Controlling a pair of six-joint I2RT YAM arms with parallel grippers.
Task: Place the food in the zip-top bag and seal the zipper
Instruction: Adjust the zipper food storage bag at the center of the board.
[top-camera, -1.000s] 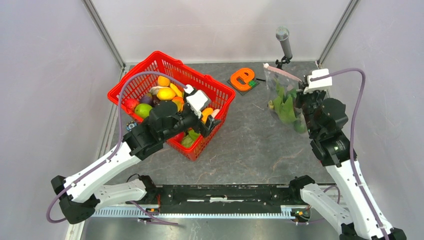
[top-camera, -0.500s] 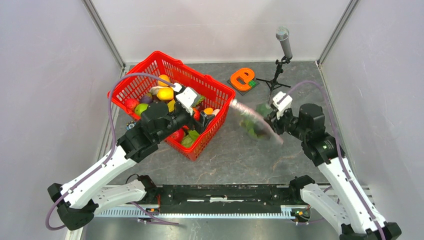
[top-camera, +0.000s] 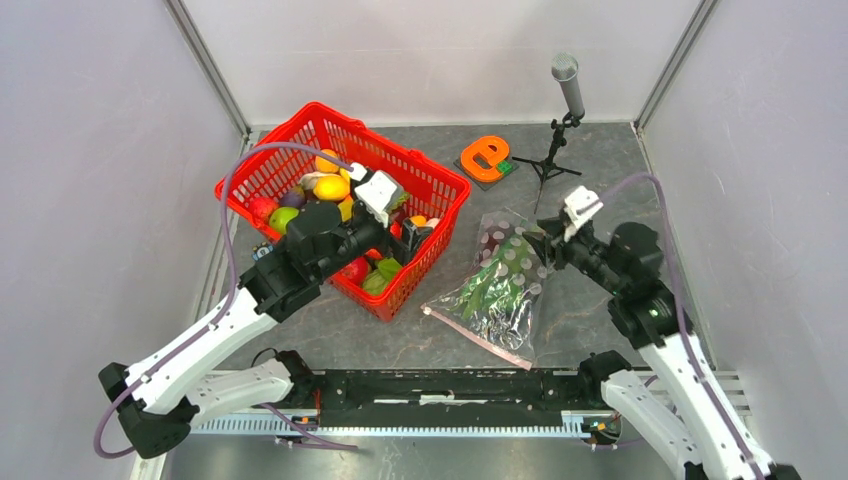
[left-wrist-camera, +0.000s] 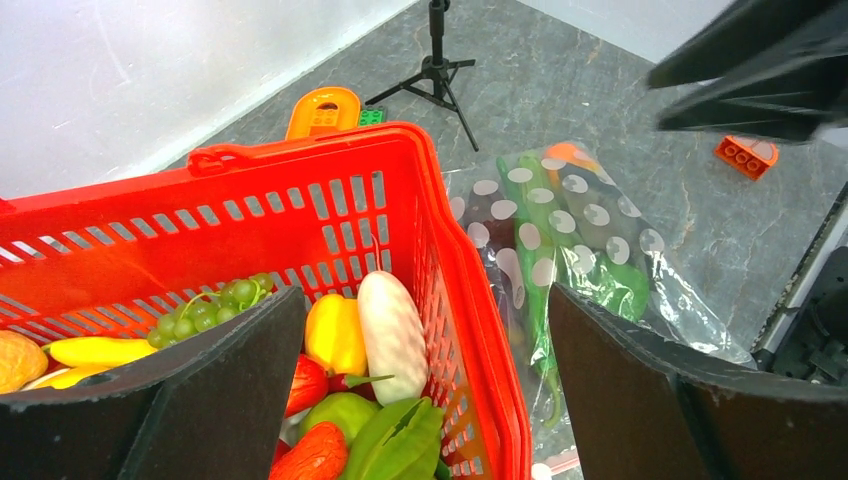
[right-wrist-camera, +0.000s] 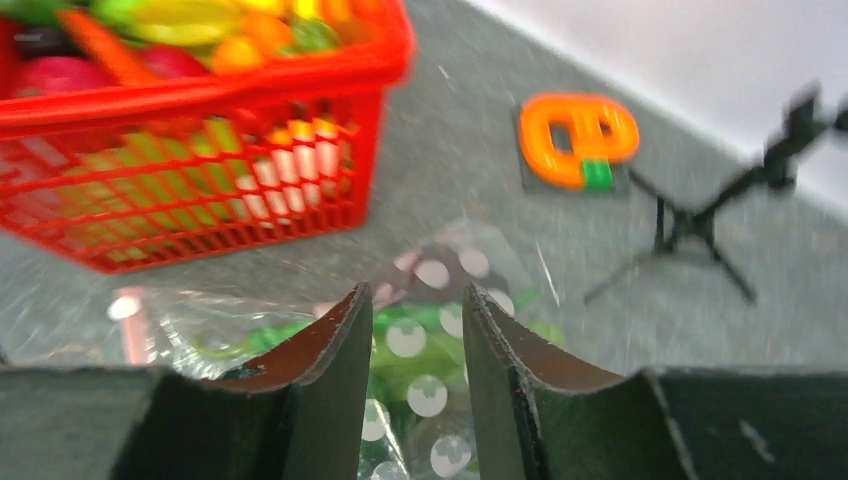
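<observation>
The zip-top bag (top-camera: 495, 290) lies flat on the table just right of the basket, clear with pale dots (left-wrist-camera: 590, 230). Long green food (top-camera: 500, 275) and a small orange fruit (left-wrist-camera: 565, 152) show inside it. Its zipper (top-camera: 475, 333), a pale pink strip, runs along the near edge. My right gripper (top-camera: 537, 241) hovers over the bag's far corner, jaws apart with nothing between them (right-wrist-camera: 416, 292); the dotted bag (right-wrist-camera: 430, 340) shows through the gap. My left gripper (top-camera: 415, 238) hangs wide open (left-wrist-camera: 425, 300) over the basket's right end, above more toy food (left-wrist-camera: 393, 335).
The red mesh basket (top-camera: 440, 185), full of toy produce, stands at the back left. An orange letter block (top-camera: 487, 157) and a microphone on a tripod (top-camera: 568, 85) stand at the back. A small orange brick (left-wrist-camera: 742, 155) lies beyond the bag. Walls close in on both sides.
The right arm swung the bag from the back right down to the middle of the table and opened its jaws; the bag now lies flat. The left gripper shifted slightly over the basket.
</observation>
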